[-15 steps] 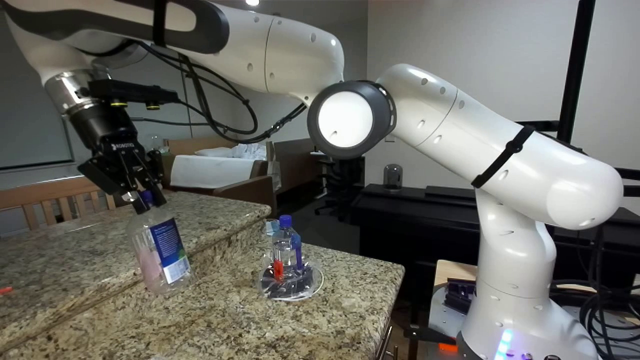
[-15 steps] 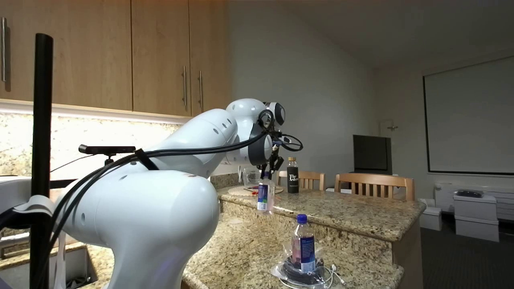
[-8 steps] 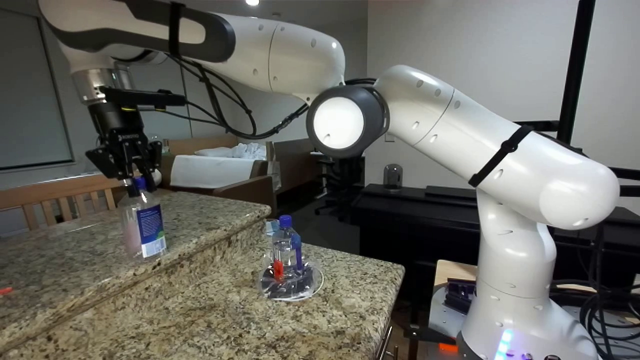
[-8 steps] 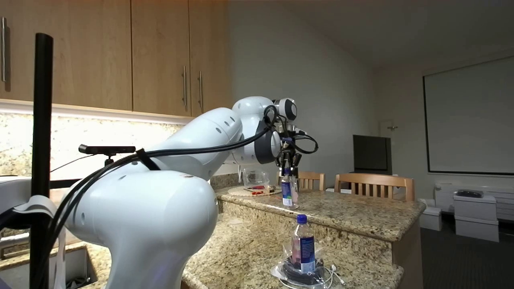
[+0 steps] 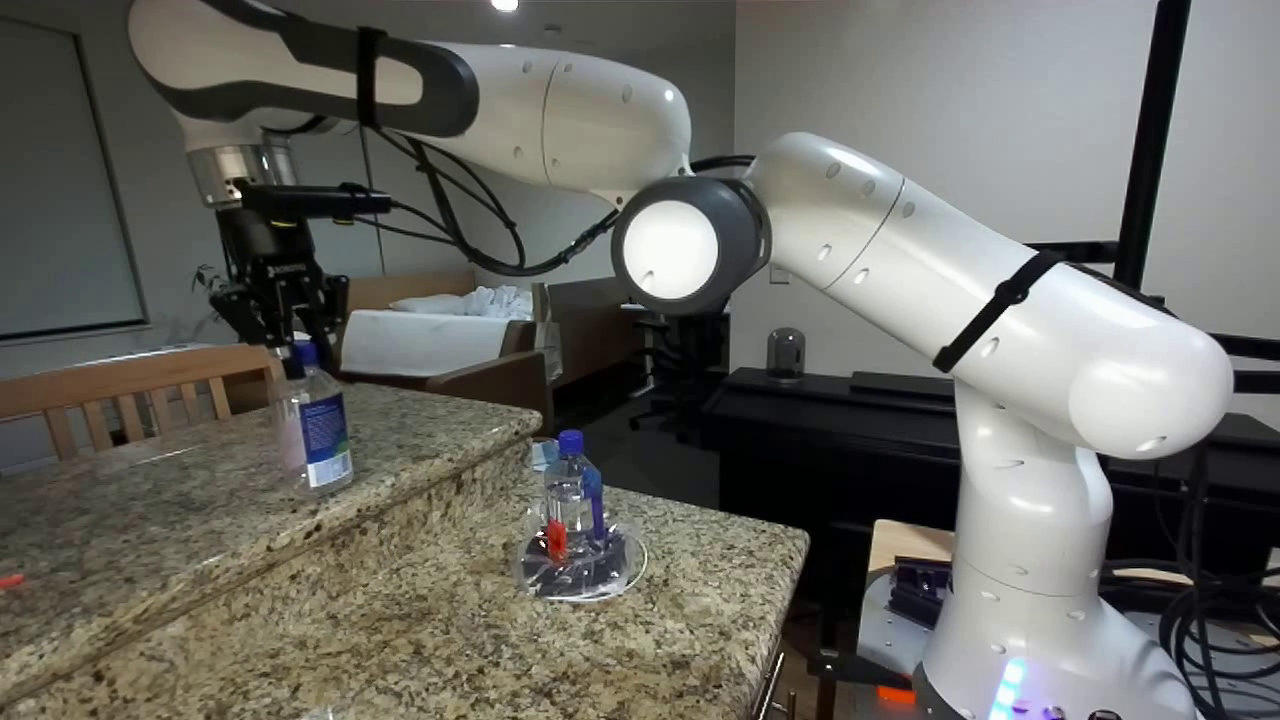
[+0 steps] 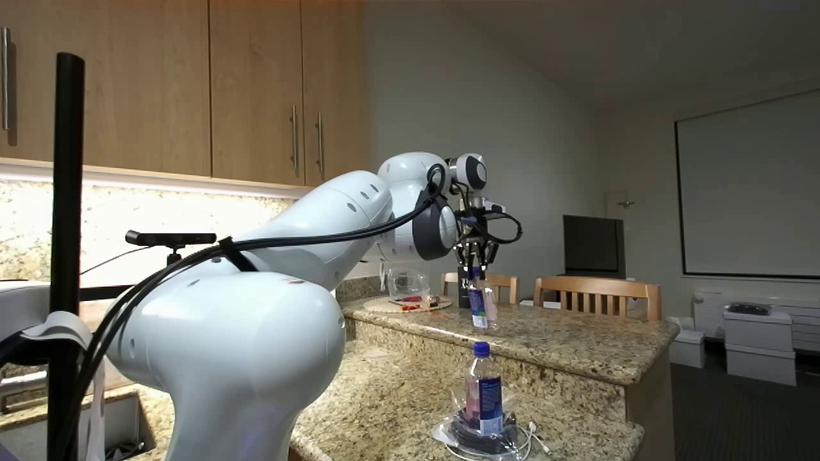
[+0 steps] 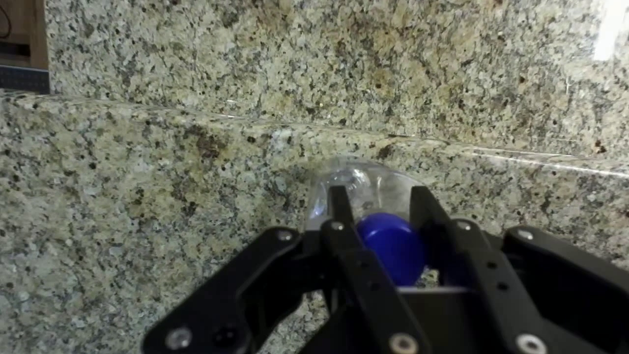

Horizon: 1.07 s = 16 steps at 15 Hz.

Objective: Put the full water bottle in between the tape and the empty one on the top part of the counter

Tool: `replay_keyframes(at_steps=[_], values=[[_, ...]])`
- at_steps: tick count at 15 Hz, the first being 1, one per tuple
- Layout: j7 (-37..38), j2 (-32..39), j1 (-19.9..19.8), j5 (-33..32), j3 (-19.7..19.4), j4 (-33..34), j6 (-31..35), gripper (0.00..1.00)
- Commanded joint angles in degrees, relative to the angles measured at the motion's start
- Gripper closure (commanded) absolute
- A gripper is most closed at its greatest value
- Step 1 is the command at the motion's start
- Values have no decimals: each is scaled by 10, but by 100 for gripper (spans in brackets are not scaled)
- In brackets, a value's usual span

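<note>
My gripper point(image 5: 308, 365) is shut on the neck of a clear water bottle point(image 5: 315, 430) with a blue cap and blue label. In an exterior view, the bottle point(image 6: 480, 307) hangs slightly tilted above the top part of the counter point(image 6: 564, 339), near its front edge. In the wrist view the blue cap point(image 7: 393, 246) sits between the fingers. A similar bottle point(image 5: 574, 490) stands upright on the lower tier. A flat black ring in a clear bag point(image 6: 464, 438), matching the tape, lies around or under its base. I cannot tell which bottle is full.
A black bottle with a cork-coloured top in earlier sight point(image 6: 463, 288) stands behind the gripper. A round mat point(image 6: 384, 304) with red items lies on the raised tier. A white cable point(image 6: 532, 438) lies beside the bag. Wooden chairs point(image 6: 596, 291) stand behind the counter.
The gripper has carried the bottle from over the raised tier's front edge to above that tier, rightward in an exterior view. The bottle hangs less tilted than one second ago. The standing bottle has not moved.
</note>
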Motion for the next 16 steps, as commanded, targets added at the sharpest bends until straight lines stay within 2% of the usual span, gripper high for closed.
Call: replay_keyframes(at_steps=[1, 5, 6, 8, 13, 16], values=[[21, -2, -19, 7, 7, -14, 1, 85], [28, 3, -32, 10, 8, -15, 0, 85], [29, 3, -36, 12, 10, -16, -1, 40], [36, 3, -38, 13, 10, -17, -2, 35], [43, 9, -42, 15, 12, -18, -3, 3], [45, 5, -39, 13, 12, -15, -3, 0]])
